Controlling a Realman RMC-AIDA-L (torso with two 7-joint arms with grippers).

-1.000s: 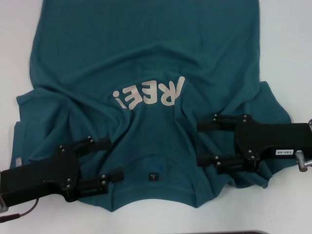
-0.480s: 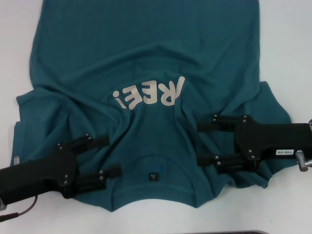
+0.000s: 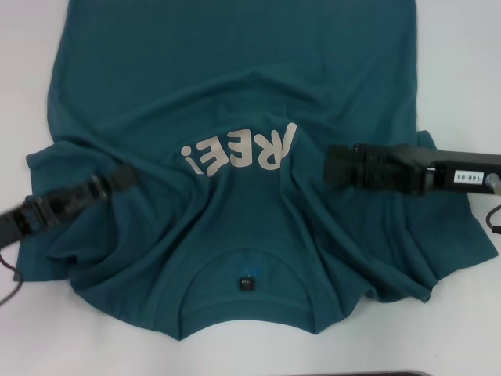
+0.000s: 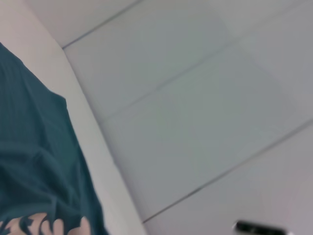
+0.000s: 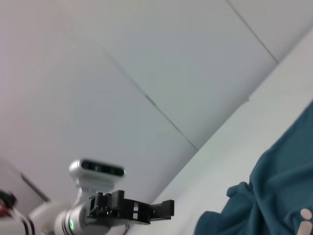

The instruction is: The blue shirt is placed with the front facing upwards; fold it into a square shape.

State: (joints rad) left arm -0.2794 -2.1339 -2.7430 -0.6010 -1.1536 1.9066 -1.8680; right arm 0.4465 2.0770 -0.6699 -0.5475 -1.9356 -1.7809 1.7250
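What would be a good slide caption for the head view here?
Both grippers, left and right, turned edge-on over the rumpled blue shirt on the white table.

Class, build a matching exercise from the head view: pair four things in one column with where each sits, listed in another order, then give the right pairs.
Things
1. left gripper
2. right gripper
3. neck label
4. white letters

Places
A. inside the collar, at the near edge of the blue shirt
B. over the shirt's left shoulder area
C. across the chest, upside down
D. over the shirt's right shoulder area

Pairs: 1-B, 2-D, 3-A, 4-C
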